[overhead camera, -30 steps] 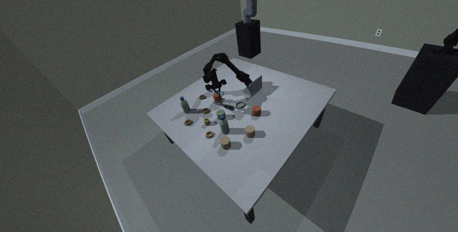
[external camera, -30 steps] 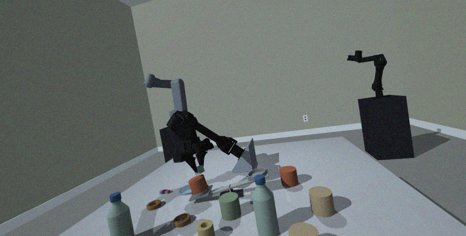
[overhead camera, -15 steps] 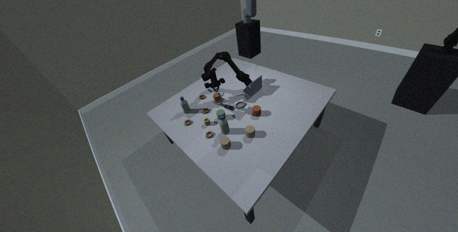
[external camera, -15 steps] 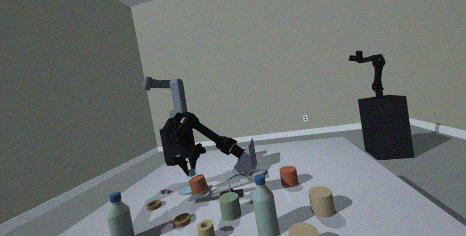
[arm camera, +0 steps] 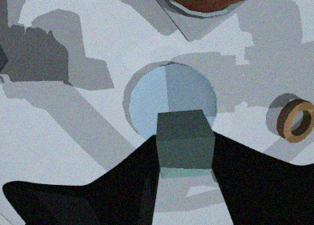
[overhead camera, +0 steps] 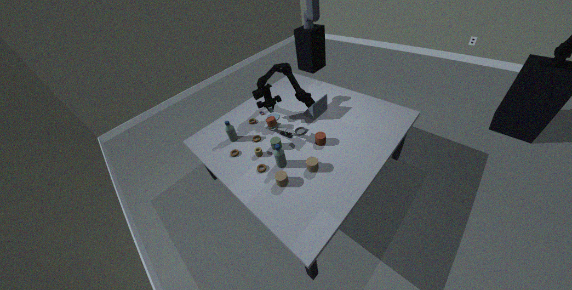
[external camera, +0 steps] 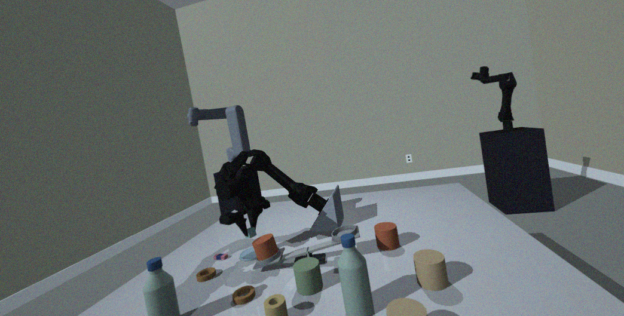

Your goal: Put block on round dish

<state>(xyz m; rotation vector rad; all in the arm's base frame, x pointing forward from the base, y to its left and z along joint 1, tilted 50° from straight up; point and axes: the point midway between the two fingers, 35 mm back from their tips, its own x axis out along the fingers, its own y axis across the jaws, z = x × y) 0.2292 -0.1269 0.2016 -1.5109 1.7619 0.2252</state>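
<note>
My gripper (overhead camera: 270,109) (external camera: 250,231) (arm camera: 182,138) is shut on a dark teal block (arm camera: 184,126). It holds the block in the air over the near part of the light-blue round dish (external camera: 246,254) (arm camera: 148,106). One orange cup (overhead camera: 271,121) (external camera: 264,247) (arm camera: 224,1) stands tilted on the lowered end of the balance (external camera: 320,245), close beside the dish. The raised end has a ring holder with no cup on it. The other orange cup (overhead camera: 320,138) (external camera: 386,236) stands on the table, right of the balance. No cup is above the dish.
A green cylinder (overhead camera: 275,142) (external camera: 308,275), tan cylinders (overhead camera: 312,164) (overhead camera: 281,178) and two bottles (overhead camera: 230,131) (overhead camera: 280,157) stand on the table. Several brown rings lie near the left side. A small pink-and-blue piece (external camera: 220,256) lies left of the dish. A grey wedge (overhead camera: 319,106) stands by the arm base.
</note>
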